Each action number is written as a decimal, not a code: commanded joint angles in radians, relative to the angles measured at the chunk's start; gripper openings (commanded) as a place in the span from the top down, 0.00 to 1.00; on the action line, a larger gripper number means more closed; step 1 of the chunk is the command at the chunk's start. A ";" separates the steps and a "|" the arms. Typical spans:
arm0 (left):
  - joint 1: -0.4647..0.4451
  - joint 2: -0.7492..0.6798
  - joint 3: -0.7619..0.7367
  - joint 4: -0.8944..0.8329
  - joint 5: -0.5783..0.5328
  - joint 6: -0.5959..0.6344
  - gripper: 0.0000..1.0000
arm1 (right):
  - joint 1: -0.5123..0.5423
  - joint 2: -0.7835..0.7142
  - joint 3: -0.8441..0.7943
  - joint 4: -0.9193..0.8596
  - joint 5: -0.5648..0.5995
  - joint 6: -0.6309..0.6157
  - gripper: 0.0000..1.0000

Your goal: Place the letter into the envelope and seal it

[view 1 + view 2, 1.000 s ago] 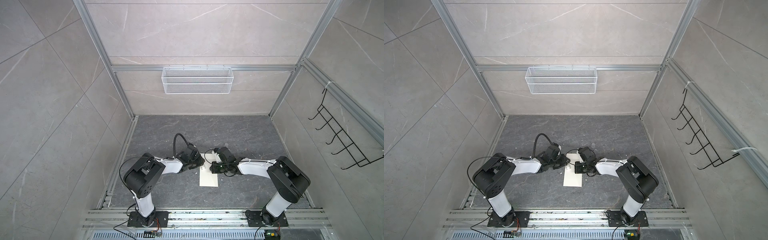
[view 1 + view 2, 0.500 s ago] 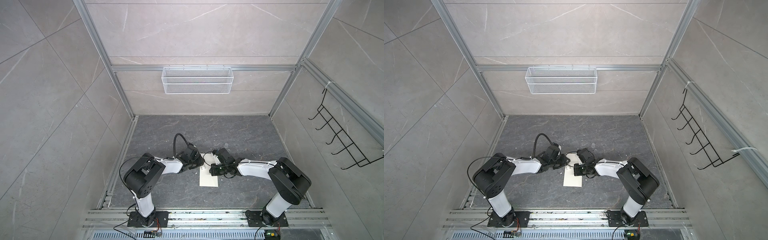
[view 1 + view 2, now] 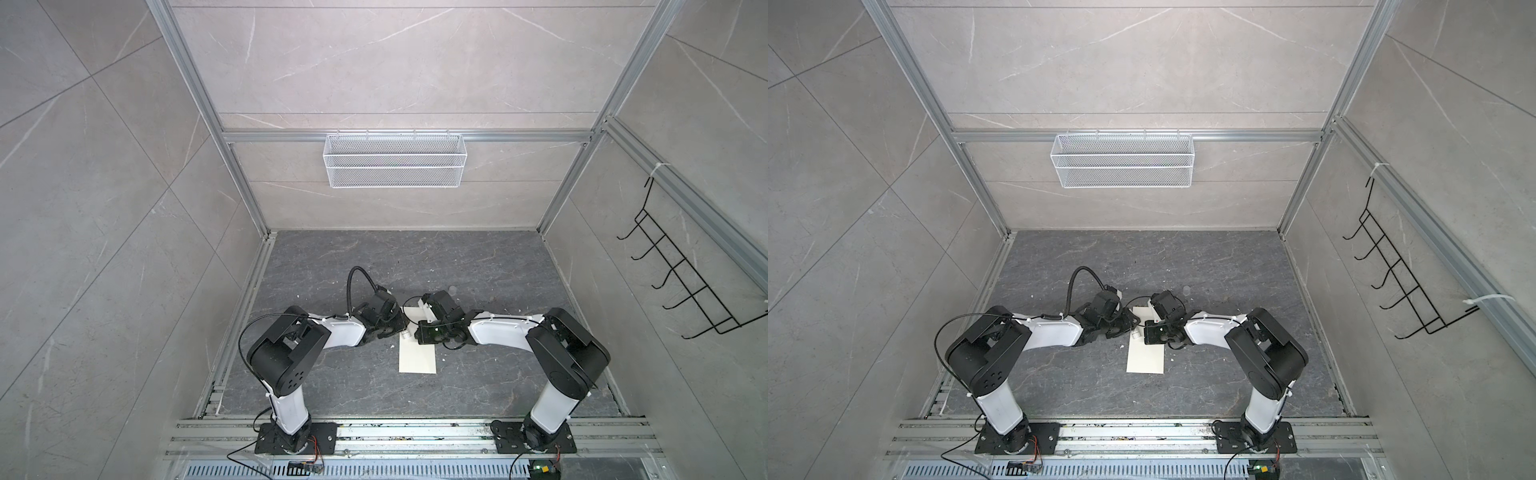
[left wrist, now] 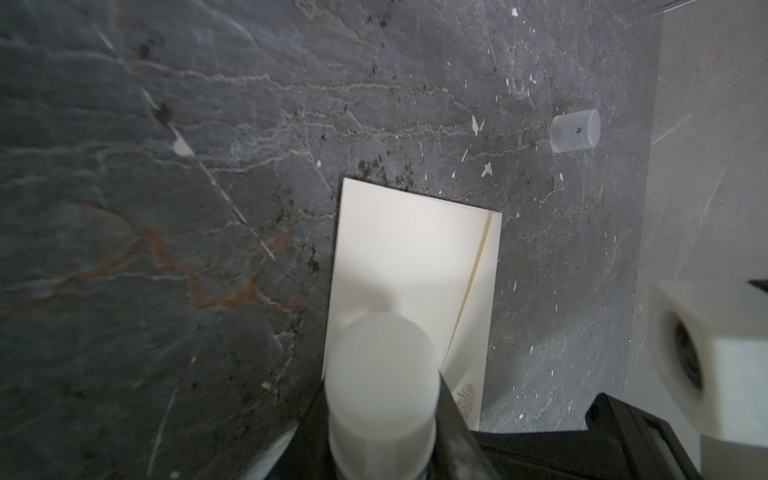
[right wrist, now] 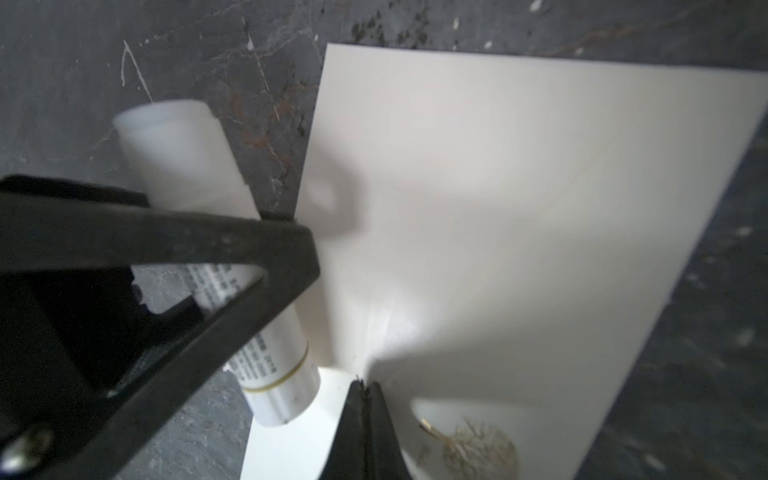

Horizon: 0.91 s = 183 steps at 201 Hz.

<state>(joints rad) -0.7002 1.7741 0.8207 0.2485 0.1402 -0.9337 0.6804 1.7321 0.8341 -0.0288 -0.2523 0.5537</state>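
The cream-white envelope (image 3: 417,357) (image 3: 1146,357) lies flat on the dark floor between both arms. Its gold emblem (image 4: 465,399) (image 5: 478,453) faces up beside the diagonal flap edge. My left gripper (image 4: 382,411) (image 3: 402,332) is shut on a white tube (image 4: 382,374) (image 5: 274,365), whose end touches the envelope's near edge. My right gripper (image 5: 363,384) (image 3: 419,332) is shut, its tips resting on the envelope beside the emblem; I cannot tell whether paper is pinched between them. The letter does not show in any view.
A small clear cap (image 4: 575,129) (image 3: 452,289) lies on the floor beyond the envelope. A white wire basket (image 3: 394,160) hangs on the back wall and a black hook rack (image 3: 681,286) on the right wall. Paper flecks dot the floor.
The right wrist has edged slightly toward the left and back over the envelope. The left arm and the envelope have stayed put.
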 commanded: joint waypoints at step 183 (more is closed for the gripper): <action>0.005 0.005 0.003 -0.003 -0.048 0.019 1.00 | -0.007 0.018 -0.065 -0.135 0.027 0.002 1.00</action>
<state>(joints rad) -0.6994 1.7741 0.8207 0.2554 0.1223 -0.9340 0.6765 1.7000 0.7933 -0.0418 -0.3065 0.5510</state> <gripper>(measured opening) 0.263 0.046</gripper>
